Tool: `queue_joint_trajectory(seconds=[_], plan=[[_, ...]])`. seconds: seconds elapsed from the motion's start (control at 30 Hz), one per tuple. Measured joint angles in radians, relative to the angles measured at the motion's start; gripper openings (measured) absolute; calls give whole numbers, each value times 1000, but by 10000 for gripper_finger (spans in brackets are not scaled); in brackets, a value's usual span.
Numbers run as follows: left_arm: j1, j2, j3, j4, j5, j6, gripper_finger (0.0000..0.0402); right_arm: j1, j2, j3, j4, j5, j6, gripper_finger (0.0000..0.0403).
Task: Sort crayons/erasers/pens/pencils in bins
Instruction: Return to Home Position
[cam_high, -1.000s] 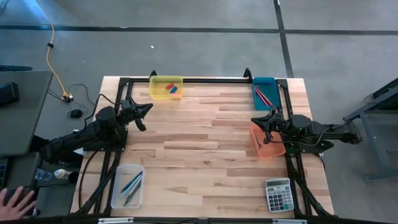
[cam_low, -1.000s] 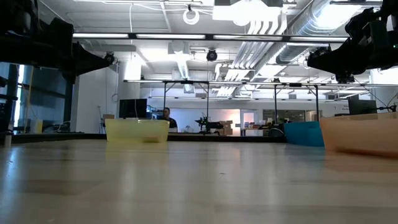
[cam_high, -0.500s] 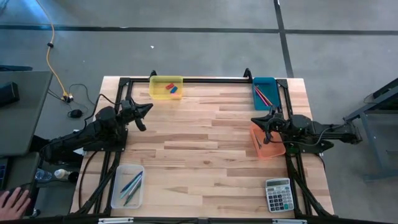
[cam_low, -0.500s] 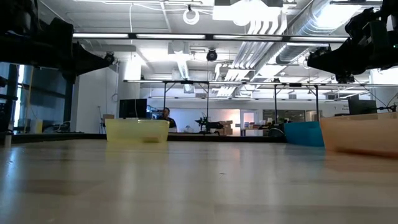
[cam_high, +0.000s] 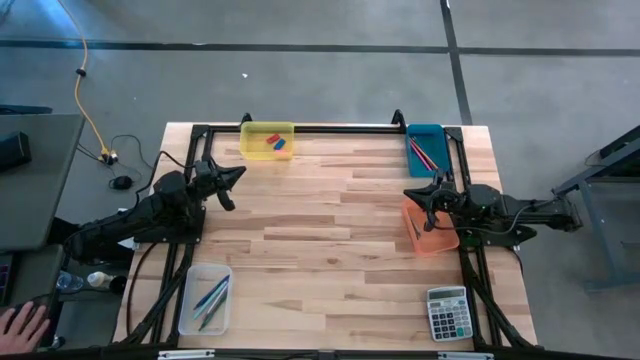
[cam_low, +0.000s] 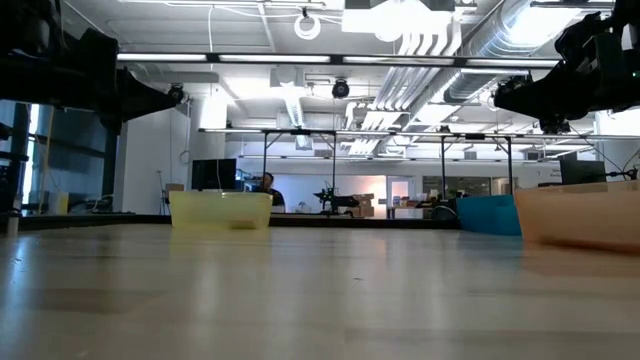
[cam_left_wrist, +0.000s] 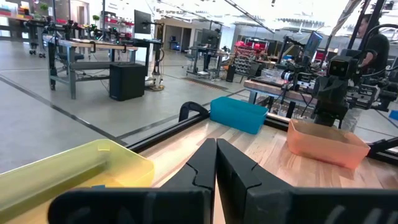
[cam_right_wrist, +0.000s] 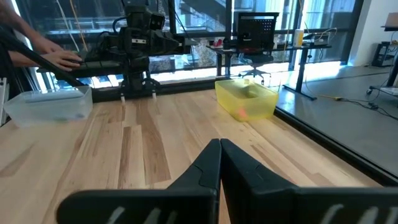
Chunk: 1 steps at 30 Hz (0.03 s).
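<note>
My left pincer (cam_high: 238, 172) and right pincer (cam_high: 410, 192) hover, both pressed together, at opposite sides of the wooden surface (cam_high: 320, 250). I see red and blue chunky erasers (cam_high: 275, 144) inside the translucent yellow rectangular plastic bin (cam_high: 250, 150).

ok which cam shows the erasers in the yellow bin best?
High view: looks straight down into the yellow bin, so the red eraser and blue eraser show separately. Low view gives only the bin's side, contents blurred. Right wrist view shows a pinkish smudge through its wall; left wrist view, mostly the wall.
</note>
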Motion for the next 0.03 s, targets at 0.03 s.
queue_joint_trajectory(seconds=[0.03], plan=[[0,0,0,0,0,0,0,0,0,0,0,0,0,0]])
